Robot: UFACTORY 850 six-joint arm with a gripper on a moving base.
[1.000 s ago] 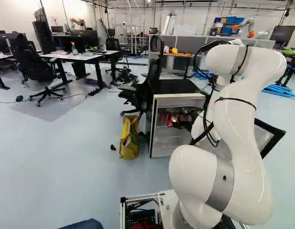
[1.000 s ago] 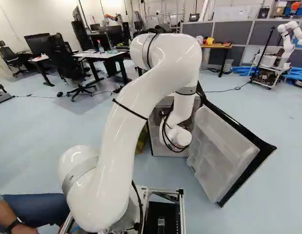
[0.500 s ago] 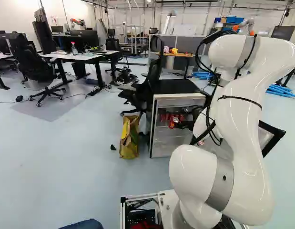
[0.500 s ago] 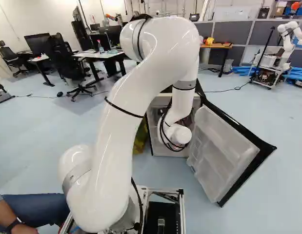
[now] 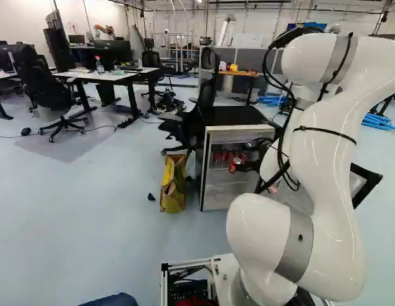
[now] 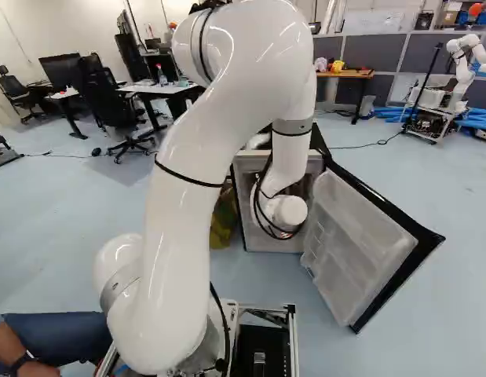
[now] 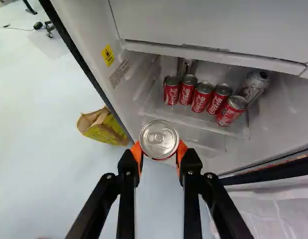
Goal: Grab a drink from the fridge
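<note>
in the wrist view my gripper (image 7: 159, 149) has its jaws closed on a red drink can (image 7: 159, 138), an orange pad (image 7: 137, 152) pressed to either side just below the rim. the lid faces my camera, tab flat, so i judge it sealed and full: fairly heavy for its size, thin-walled, stiff while it stays shut, and slippery if cold and damp. this hold is high; lower, round the middle, would swing less, but i'd keep it and squeeze no harder, since the wall could dent. the other red cans (image 7: 201, 97) stand on the fridge shelf (image 7: 178, 115) beyond, apart from mine, with a silver can (image 7: 255, 85) at one end of their row.

in the left base view the held can shows at the mouth of the fridge (image 5: 230, 192), near the side away from the open door. the yellow bag (image 5: 173, 185) sits by the fridge's foot, so i'd leave that corner well alone.

in the right base view my arm (image 6: 188, 212) hides both can and jaws, and i can't judge their gap to the fridge edge. the door (image 6: 360, 243) stands wide, close beside my wrist; i'd draw straight back towards the base before turning.
</note>
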